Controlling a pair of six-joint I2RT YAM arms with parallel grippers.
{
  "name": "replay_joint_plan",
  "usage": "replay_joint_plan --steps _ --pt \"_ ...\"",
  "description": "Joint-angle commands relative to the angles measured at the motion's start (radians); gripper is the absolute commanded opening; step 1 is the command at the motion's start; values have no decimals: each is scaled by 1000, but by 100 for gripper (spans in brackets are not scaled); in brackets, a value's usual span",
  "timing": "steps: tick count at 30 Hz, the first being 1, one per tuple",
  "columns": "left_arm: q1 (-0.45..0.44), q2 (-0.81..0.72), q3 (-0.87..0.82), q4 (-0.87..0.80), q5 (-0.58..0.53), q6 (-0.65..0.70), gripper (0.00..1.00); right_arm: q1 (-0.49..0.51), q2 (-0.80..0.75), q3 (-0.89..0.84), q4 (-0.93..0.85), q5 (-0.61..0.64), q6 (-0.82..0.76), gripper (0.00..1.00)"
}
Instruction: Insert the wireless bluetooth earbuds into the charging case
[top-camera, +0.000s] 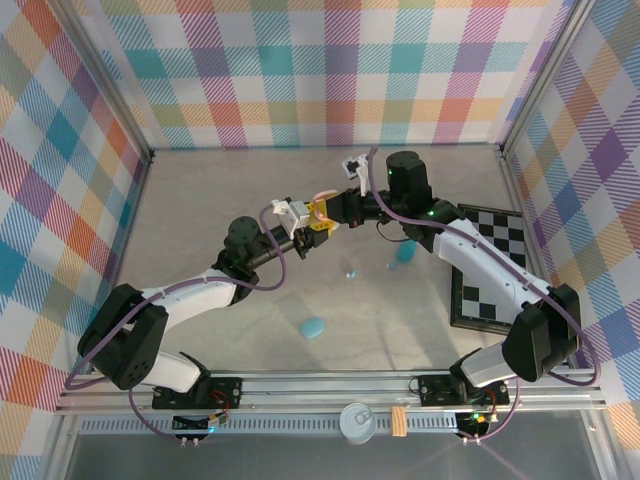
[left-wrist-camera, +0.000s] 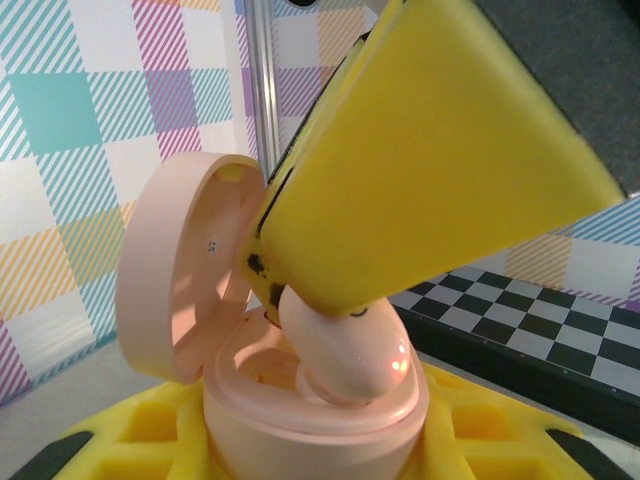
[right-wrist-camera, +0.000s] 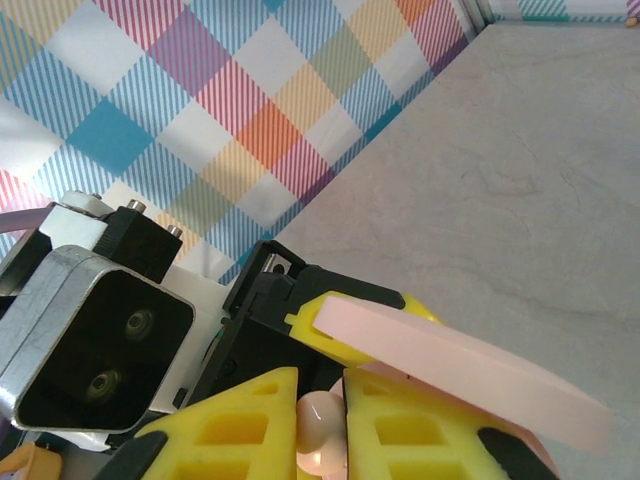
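- Two grippers met above the middle of the table (top-camera: 230, 200), fingertip to fingertip.
- One pink charging case (left-wrist-camera: 300, 415) was there, with its lid (left-wrist-camera: 170, 270) swung open to the left and standing nearly upright.
- The left gripper (left-wrist-camera: 310, 455) was clamped on that case, with a yellow finger against each side of the base.
- One pink earbud (left-wrist-camera: 355, 350) was pinched between the yellow fingers of the right gripper (right-wrist-camera: 321, 400), which were closed on its upper part.
- The earbud hung directly below the right gripper's fingertips. Its rounded lower end was down in the open base of the case, on the side away from the lid's hinge. Whether it was fully seated could not be told.
- On the table lay one teal pebble-shaped case (top-camera: 313, 327), near the arm bases.
- One more teal thing (top-camera: 404, 253) lay under the right arm, too small to tell its kind.
- One small pale piece (top-camera: 349, 271) lay between the two teal things, apart from both.
- One checkerboard (top-camera: 490, 265) lay on the right side of the table.
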Motion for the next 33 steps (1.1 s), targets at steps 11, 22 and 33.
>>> replay_joint_plan --steps 11,22,33 --pt "-5 -38 19 65 7 0 24 -2 16 32 -72 51 -2 26" --pt "-5 -44 22 57 22 0 24 -2 22 61 -117 103 2 30" --pt "-5 -41 25 69 36 -8 24 10 63 102 -150 112 -12 28"
